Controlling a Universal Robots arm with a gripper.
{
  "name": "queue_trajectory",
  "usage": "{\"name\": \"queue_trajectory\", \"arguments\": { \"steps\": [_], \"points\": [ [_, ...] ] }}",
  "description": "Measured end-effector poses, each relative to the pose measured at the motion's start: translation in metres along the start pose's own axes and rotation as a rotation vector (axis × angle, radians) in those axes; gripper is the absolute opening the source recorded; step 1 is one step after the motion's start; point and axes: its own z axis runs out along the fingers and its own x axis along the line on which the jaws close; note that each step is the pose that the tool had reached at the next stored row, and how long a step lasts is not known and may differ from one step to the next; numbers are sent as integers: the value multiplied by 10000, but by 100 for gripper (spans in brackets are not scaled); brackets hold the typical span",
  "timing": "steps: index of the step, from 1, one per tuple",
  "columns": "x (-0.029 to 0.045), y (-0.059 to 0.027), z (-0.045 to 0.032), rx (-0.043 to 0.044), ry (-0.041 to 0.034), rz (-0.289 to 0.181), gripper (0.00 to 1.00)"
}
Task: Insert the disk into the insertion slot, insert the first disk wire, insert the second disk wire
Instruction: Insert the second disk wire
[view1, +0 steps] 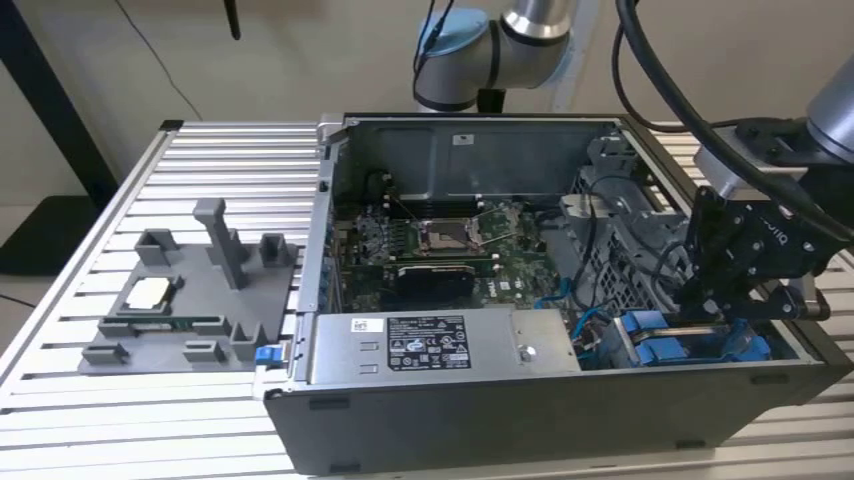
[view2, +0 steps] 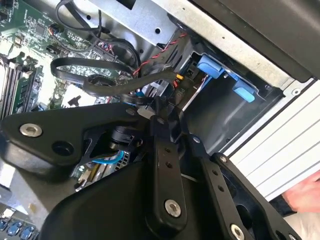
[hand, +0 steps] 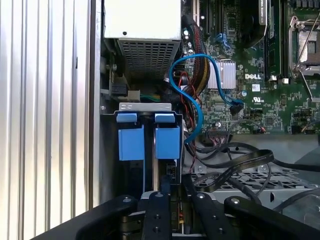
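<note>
The disk sits in the insertion slot (hand: 145, 106) at the case's near corner on the exterior view's right; its blue carrier (hand: 167, 142) stands beside a second blue carrier (hand: 131, 142). In the exterior view the blue carriers (view1: 667, 345) lie right under my gripper (view1: 694, 315), which reaches down into the case. My fingers are drawn together at the disk's end (hand: 172, 192) on a black connector with yellow and red leads (view2: 177, 76), gripper (view2: 162, 107). A blue disk wire (hand: 197, 107) loops from the motherboard down behind the carrier.
The silver power-supply box (view1: 441, 345) fills the case's front beside the bay. The motherboard with its processor socket (view1: 441, 235) lies further in, and black cables (hand: 240, 165) cross a metal cage. A grey fixture plate (view1: 187, 300) rests on the slatted table.
</note>
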Motion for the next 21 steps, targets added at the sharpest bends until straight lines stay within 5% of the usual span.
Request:
{"name": "queue_trajectory", "arguments": {
  "steps": [12, 15, 17, 19, 21],
  "points": [
    [-37, 47, -502, -18, 0, 1, 24],
    [-41, 52, -559, -16, 0, 0, 24],
    [-43, 54, -574, 75, -1, -6, 24],
    [-43, 57, -575, 306, -4, -24, 24],
    [-43, 58, -582, 401, -3, -31, 24]
  ]
}}
